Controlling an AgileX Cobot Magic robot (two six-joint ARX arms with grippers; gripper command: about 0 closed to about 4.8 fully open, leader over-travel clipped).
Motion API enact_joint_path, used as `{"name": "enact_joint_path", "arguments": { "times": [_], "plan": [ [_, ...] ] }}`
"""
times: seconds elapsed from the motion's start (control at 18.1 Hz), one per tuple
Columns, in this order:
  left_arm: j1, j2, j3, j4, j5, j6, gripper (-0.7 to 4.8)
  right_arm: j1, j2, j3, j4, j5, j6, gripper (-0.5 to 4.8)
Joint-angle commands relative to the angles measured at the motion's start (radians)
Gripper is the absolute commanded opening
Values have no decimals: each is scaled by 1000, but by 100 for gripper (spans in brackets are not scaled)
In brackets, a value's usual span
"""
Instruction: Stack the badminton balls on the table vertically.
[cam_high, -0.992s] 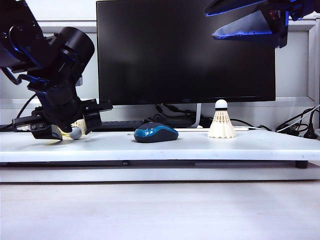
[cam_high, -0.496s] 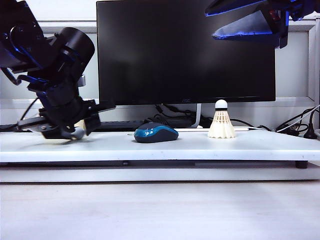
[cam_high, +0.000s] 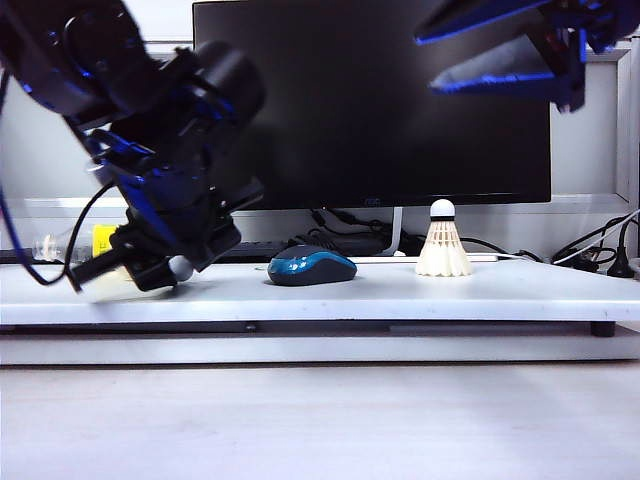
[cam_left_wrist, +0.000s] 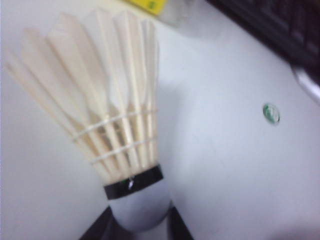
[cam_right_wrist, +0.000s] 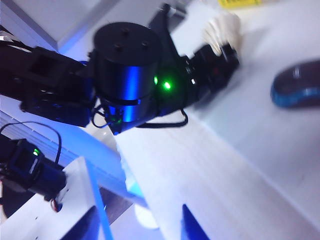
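Now your left gripper (cam_left_wrist: 139, 231), left of the mouse (cam_high: 311, 267), clamps one shuttlecock (cam_left_wrist: 107, 120) by its cork; right gripper (cam_high: 495, 48) hangs released high above the upright 2nd shuttlecock (cam_high: 442, 240).

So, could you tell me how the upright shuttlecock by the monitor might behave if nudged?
The upright shuttlecock probably tips easily: its rounded cork sits on top of a thin feather skirt. It looks very light, and the feathers seem fragile.

White black-banded shuttlecocks (cam_high: 443, 240), blue-and-black mouse (cam_high: 311, 266), white table (cam_high: 400, 295)
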Motion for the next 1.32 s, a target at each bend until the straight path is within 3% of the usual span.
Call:
{"name": "enact_joint_path", "arguments": {
  "times": [0.06,0.22,0.33,0.44,0.55,0.66,0.72,0.77,0.88,0.94,1.1,1.32],
  "plan": [
    [-8,9,-2,-53,-3,-119,163,1,-4,1,-13,-4,6,210],
    [-8,9,55,-36,7,-85,238,32,-4,1,-13,1,8,210],
    [-8,9,105,10,40,35,247,60,-4,1,-14,19,8,210],
    [-8,8,181,40,78,210,253,74,-3,1,-21,32,7,210],
    [-7,5,272,39,122,394,323,76,-3,1,-27,38,7,210],
    [-6,-4,317,14,157,510,323,76,-3,1,-34,49,6,210],
    [-6,-8,332,-1,168,621,323,76,-3,1,-43,49,5,210],
    [2,-16,344,-15,199,840,323,76,-3,1,-56,50,2,210],
    [42,-37,369,-109,405,1400,322,76,-3,0,-94,70,-14,210],
    [62,-44,393,-196,401,1520,322,76,-3,0,-110,82,-26,210],
    [130,-44,422,-294,400,1566,323,76,-3,-5,-129,109,-32,210],
    [169,-43,422,-431,421,2188,322,76,-3,-9,-165,110,-37,210]
  ]
}}
